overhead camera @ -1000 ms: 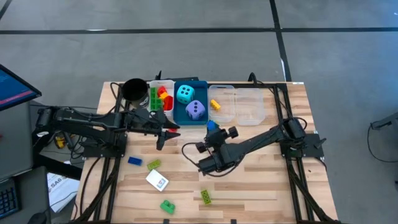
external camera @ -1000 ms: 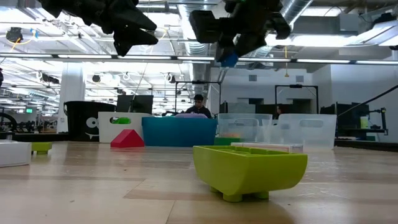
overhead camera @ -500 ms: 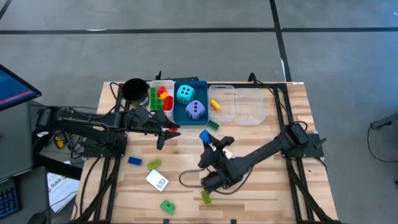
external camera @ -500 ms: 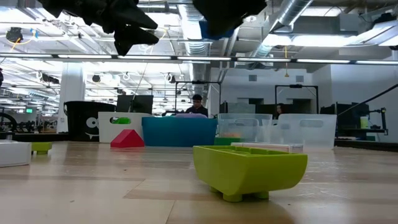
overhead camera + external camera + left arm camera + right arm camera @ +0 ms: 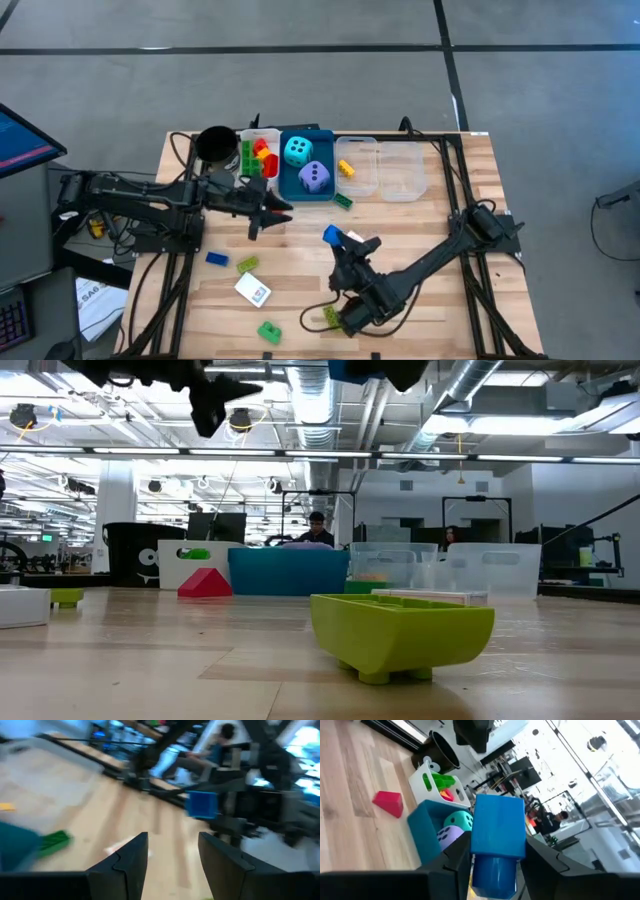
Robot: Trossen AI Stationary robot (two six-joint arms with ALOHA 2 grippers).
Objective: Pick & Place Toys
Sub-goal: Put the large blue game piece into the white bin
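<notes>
**Blue brick held aloft over the worktop's middle**

While the left hand hovers with its two fingers spread and nothing between them, just below the trays at centre-left of the high view, the right hand is pinching a small blue plastic brick near the middle of the frame. In the right wrist view that blue plastic brick sits squarely between the dark fingers, its stud end toward the camera, well above the wooden worktop.

Behind it, toward the upper centre of the high view, a blue tray holds a cyan foam die and a purple foam die. A white tray to its left contains green, red and yellow bricks, and a black round cup stands further left. A clear tray to the right holds a yellow brick. A dark green brick lies just below the blue tray.

In the lower left lie a blue brick, a lime brick, a white card and a green brick. Another lime brick rests beside the right arm's forearm, at lower centre.
</notes>
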